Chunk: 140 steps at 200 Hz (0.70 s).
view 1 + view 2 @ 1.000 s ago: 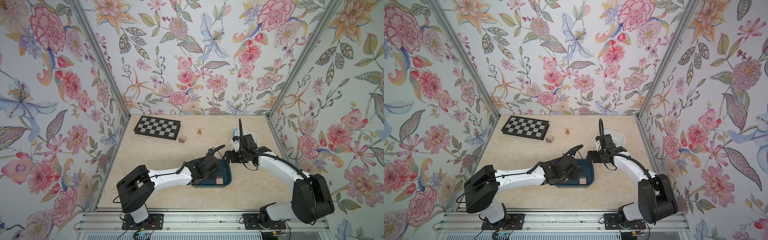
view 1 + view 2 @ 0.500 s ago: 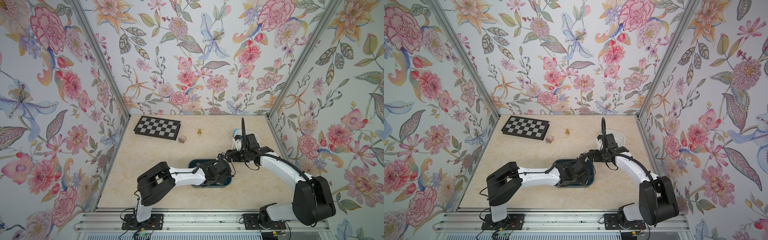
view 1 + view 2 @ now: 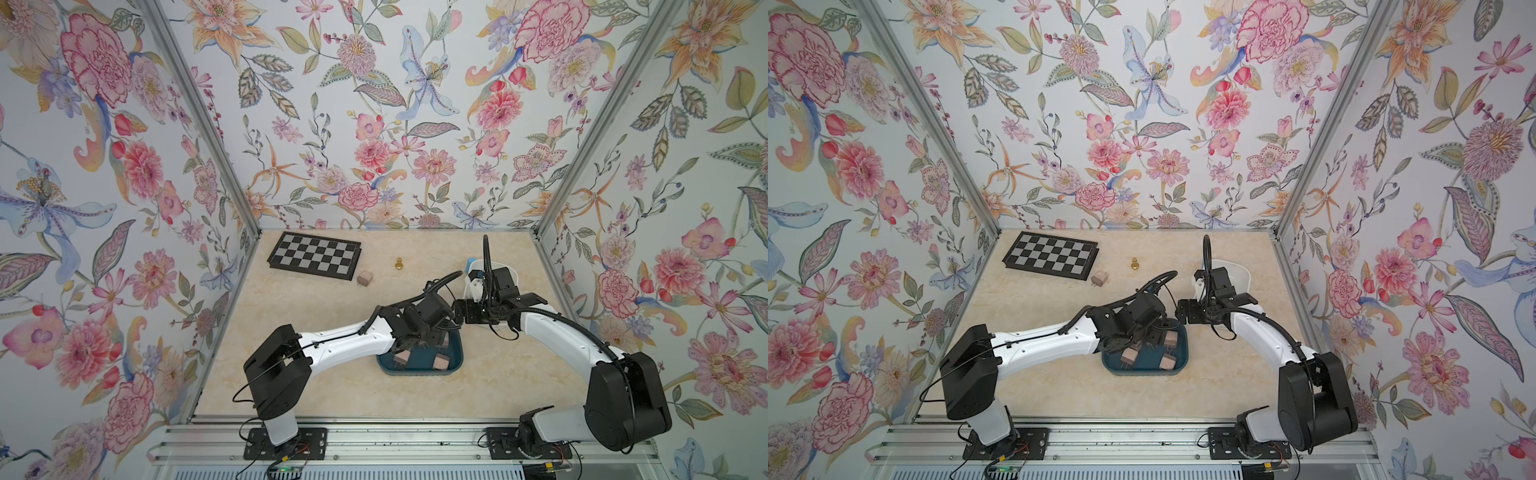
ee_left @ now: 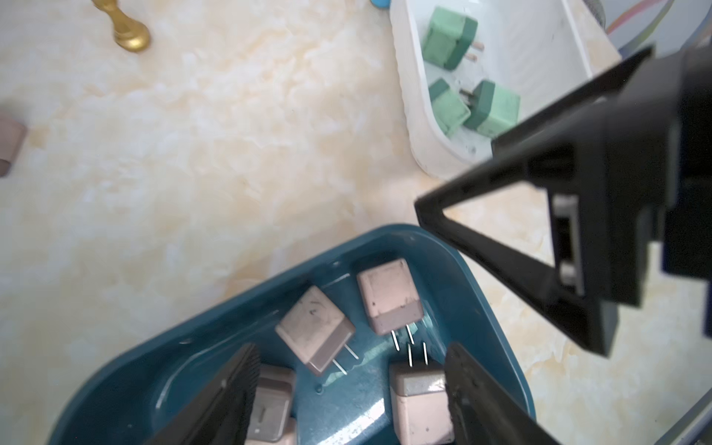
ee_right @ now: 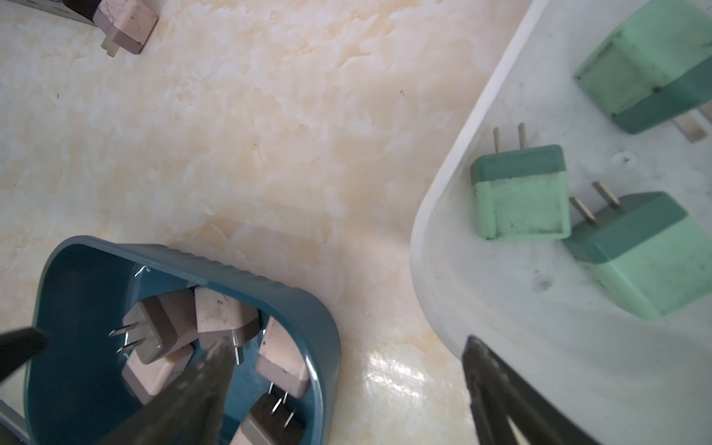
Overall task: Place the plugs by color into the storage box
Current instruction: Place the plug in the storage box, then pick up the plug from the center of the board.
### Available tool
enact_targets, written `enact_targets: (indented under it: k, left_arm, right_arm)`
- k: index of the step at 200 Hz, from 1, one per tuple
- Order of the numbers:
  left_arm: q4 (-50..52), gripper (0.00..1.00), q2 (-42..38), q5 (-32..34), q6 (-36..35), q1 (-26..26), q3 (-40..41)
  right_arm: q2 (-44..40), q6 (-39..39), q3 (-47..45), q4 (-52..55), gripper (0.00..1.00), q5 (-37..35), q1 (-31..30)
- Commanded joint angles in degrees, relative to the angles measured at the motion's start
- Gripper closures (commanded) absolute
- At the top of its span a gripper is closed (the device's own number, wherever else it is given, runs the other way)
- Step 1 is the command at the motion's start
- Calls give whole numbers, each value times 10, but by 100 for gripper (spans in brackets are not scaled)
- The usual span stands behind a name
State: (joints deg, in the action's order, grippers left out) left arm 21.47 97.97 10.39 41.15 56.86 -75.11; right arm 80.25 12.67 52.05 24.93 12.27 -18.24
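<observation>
Top view first, widest thing down. The marble table [image 3: 316,316] carries the chessboard [image 3: 314,259] at the far left, and both my arms meet over the middle.

The teal box [image 3: 415,371] sits under my left gripper [image 4: 346,400]. The white box [image 4: 414,115] stands just beyond it, near my right gripper [image 5: 339,404].

In the left wrist view my left jaws are spread wide above the teal box floor. They clamp nothing. Several pink plugs [image 4: 314,327] lie loose beneath and between them, prongs pointing every which way. So I read this as the drop-off step for a pink one, jaws apart and the plug down among its mates.

My right jaws gape as well, empty, poised between the two boxes. Three green plugs [image 4: 449,36] rest in the white box, so the colours are sorted as far as I can see.

One stray pink plug [image 3: 364,279] lies on the table just beside the chessboard's near corner, with the gold pawn [image 3: 398,263] close by.

Next, I judge, my left arm must lift clear of the teal rim. Then it reaches out for that stray, avoiding the pawn.
</observation>
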Motion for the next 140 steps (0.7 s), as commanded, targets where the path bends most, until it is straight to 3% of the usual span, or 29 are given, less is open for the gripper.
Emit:
enact_targets:
  k: [1, 49, 86, 140]
  left_arm:
    - [45, 21, -23, 42, -59, -80, 3]
    - [-42, 8, 23, -7, -150, -233, 20]
    - [-85, 1, 99, -49, -199, -293, -15]
    - [-142, 1, 170, -89, -226, -338, -29]
  right_arm:
    - [-1, -5, -4, -6, 6, 12, 1]
    - [15, 1, 0, -9, 6, 13, -14]
    - [16, 9, -2, -9, 6, 13, -28]
    - [22, 17, 1, -9, 6, 8, -42]
